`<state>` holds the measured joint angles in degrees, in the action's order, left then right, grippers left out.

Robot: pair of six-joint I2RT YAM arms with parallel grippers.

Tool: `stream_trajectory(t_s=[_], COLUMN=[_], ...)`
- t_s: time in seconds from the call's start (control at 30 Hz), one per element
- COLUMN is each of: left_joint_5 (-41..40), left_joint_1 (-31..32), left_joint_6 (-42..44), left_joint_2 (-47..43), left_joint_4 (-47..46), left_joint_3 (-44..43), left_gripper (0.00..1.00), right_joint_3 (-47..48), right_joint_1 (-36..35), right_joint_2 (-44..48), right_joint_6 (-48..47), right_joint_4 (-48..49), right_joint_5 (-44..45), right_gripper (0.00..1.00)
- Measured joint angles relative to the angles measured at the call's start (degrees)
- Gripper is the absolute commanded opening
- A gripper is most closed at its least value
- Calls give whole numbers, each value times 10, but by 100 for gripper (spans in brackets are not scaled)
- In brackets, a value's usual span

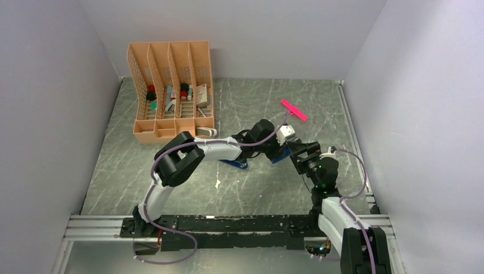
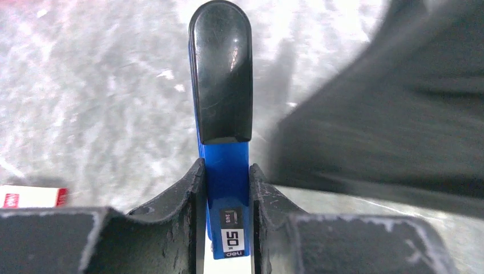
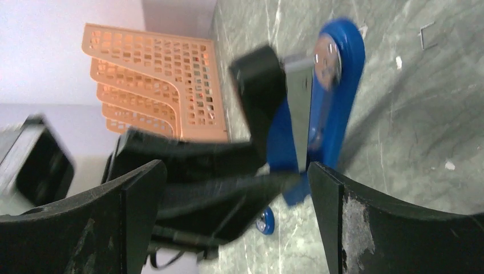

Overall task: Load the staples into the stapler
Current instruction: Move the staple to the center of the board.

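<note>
Left gripper (image 2: pixel 226 180) is pinching the stapler (image 2: pixel 221 80): both fingers (image 2: pixel 182 200) are pressing on the blue body, and the black top is pointing away from the wrist camera. Staple box (image 2: pixel 31 197) is lying on the table (image 2: pixel 85 85) at the left edge of that view, apart from the stapler. A loose staple is showing on the table in the right wrist view, and I can't tell if the box is open. Overhead, both arms are meeting mid-table over the stapler. Right gripper (image 3: pixel 234 194) is hanging just beside it, jaws spread wide, carrying nothing. Its view is blurry, but a metal rail seems to be showing along the blue body

My read: we're in the brace-and-open step and loading isn't started. For the next move, left should be opening and letting go of the stapler while right stays open beside it. After that one arm has to fetch a strip from the box, and a thin strip lying flat is going to be a fiddly pick
</note>
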<state>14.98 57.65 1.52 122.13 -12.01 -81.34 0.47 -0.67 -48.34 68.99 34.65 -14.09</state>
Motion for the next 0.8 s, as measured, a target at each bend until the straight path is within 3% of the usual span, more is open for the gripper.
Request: stream_trajectory(t_s=[0.2,0.27,0.47,0.63,0.8], left_joint_5=[-31,-37,-47,-47,-43], left_joint_1=[-35,-39,-36,-35,-37], left_joint_6=[0,1,17,42,80], left_joint_2=[42,48,44,-10,-137], left_joint_4=[22,28,33,35,37], left_joint_3=[-50,-60,-57,-22,47], left_gripper=[9,16,52,66,66], right_joint_3=[0,0,0,0,2], right_joint_1=[0,0,0,0,0], right_joint_2=[3,7,17,17,17], right_joint_6=[-12,-15,-21,-44,-82], right_joint_4=[-46,-64,-77,-91,-97], right_joint_5=[-12,-11,-7,-2,-4], right_gripper=[100,100,100,100,100])
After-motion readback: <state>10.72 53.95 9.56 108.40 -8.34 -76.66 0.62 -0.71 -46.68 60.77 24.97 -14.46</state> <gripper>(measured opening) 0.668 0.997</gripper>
